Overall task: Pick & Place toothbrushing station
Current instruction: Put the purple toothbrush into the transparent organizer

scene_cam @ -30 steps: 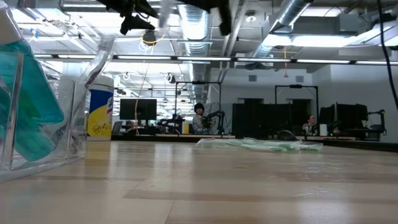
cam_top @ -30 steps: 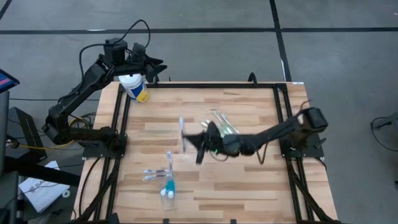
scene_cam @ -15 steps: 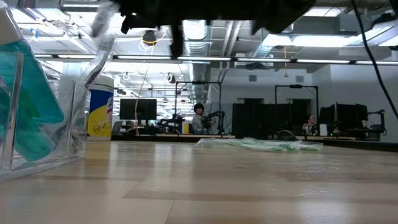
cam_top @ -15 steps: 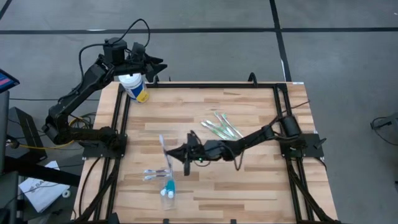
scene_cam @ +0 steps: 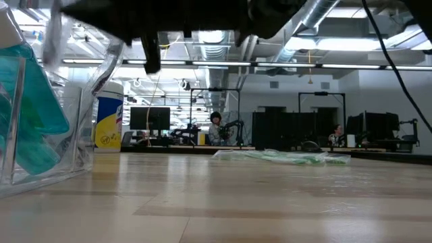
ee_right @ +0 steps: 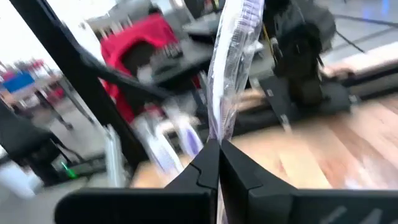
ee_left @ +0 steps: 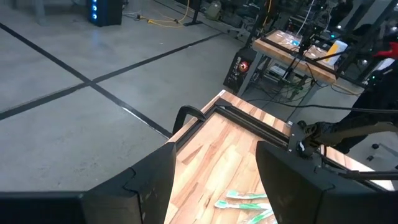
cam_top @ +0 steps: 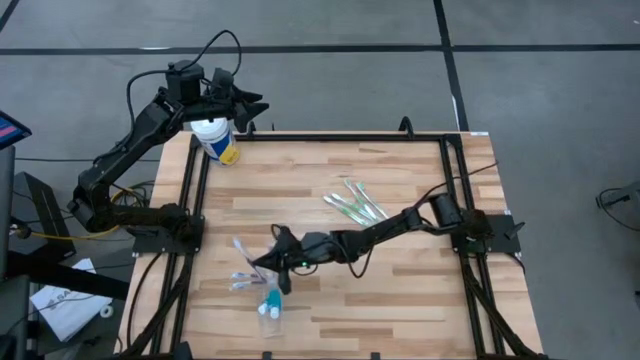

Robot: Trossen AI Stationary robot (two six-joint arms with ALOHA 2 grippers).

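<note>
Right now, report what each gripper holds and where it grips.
Right gripper: shut on the middle of a wrapped toothbrush. Left gripper: open, holds nothing, beside the canister.

No legible text in any view; print on yellow label of white-lidded canister [scene_cam: 109, 121] too small to read.

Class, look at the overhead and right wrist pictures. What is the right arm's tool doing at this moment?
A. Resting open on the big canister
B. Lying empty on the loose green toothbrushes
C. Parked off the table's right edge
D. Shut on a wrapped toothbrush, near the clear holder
D. The right tool is pinched shut on a wrapped toothbrush, close to the clear holder; the loose green toothbrushes lie apart, untouched.
</note>
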